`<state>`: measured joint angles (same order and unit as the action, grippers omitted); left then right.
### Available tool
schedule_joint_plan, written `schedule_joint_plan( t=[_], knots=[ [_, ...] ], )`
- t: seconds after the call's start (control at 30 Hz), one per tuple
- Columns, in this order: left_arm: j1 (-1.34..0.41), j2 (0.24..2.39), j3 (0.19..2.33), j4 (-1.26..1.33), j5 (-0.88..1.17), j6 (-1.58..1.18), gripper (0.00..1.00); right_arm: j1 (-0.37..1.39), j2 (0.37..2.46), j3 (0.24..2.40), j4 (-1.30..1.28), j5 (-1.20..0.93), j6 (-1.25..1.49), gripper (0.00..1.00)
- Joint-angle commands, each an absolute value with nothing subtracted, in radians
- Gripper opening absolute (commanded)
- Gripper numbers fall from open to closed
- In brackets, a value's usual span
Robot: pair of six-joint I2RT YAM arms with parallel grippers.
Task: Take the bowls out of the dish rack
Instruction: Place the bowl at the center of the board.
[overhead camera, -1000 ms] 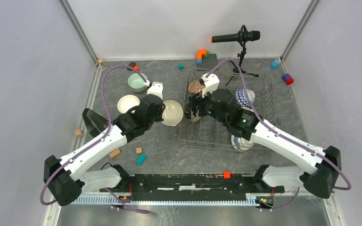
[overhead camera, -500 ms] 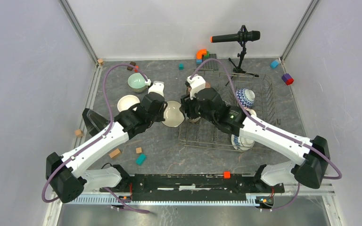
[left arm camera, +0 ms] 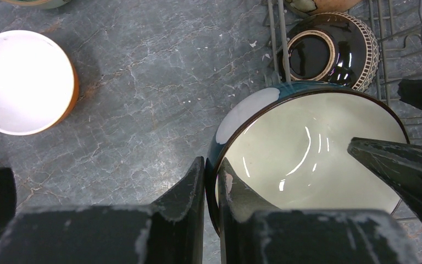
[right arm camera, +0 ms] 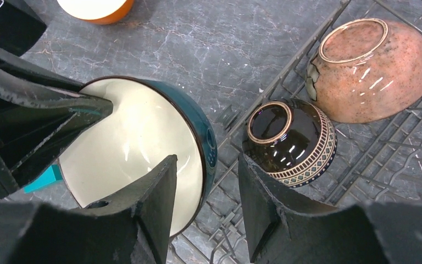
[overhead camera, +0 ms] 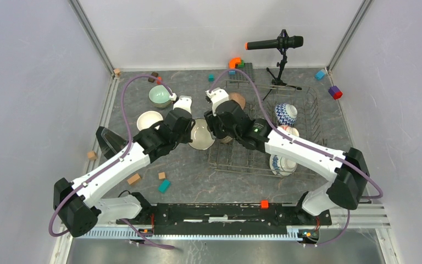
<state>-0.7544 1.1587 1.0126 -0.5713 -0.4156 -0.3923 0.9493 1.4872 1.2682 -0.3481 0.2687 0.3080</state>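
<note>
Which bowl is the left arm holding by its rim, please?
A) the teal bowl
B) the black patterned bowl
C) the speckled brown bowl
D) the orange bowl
A: in the left wrist view the left gripper has its jaws shut on the rim of the teal bowl.

The 2 arms, left arm [overhead camera: 115,165] and right arm [overhead camera: 302,149], wear white shells over the links, with black housings at the joints. A purple cable [overhead camera: 122,104] runs along each. A white camera block [overhead camera: 183,103] caps each wrist, and a green light [overhead camera: 256,127] dots the right forearm. The left gripper [left arm camera: 210,168] and right gripper [right arm camera: 206,165] have black, wedge-shaped fingers, scuffed grey with fine scratches.
</note>
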Motion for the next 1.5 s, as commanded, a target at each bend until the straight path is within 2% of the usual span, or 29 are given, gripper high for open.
schedule_joint_plan(
  t=[0.0,0.23,0.57,0.73,0.87,0.93,1.2,1.37,1.47],
  knots=[
    [-0.758,1.132,1.066,-0.507,-0.422,-0.454,0.02,0.962,1.531,1.353,-0.38,0.312,0.291,0.5],
    [-0.758,1.132,1.071,-0.515,-0.42,-0.47,0.02,0.97,1.58,1.387,-0.413,0.343,0.278,0.44],
    [-0.758,1.133,1.077,-0.525,-0.413,-0.482,0.02,0.986,1.607,1.406,-0.421,0.353,0.273,0.29],
    [-0.758,1.135,1.078,-0.524,-0.409,-0.483,0.02,0.988,1.613,1.413,-0.429,0.361,0.273,0.18],
    [-0.757,1.137,1.078,-0.524,-0.397,-0.484,0.02,0.989,1.617,1.417,-0.433,0.364,0.276,0.01],
    [-0.758,1.136,1.08,-0.525,-0.39,-0.485,0.05,0.989,1.616,1.417,-0.434,0.369,0.278,0.0],
    [-0.759,1.116,1.07,-0.493,-0.33,-0.455,0.46,0.99,1.604,1.415,-0.426,0.383,0.283,0.0],
    [-0.759,1.084,1.058,-0.463,-0.272,-0.44,0.83,0.989,1.587,1.413,-0.437,0.395,0.285,0.0],
    [-0.759,1.045,1.039,-0.433,-0.267,-0.439,0.99,0.978,1.555,1.422,-0.467,0.424,0.276,0.0]
  ],
)
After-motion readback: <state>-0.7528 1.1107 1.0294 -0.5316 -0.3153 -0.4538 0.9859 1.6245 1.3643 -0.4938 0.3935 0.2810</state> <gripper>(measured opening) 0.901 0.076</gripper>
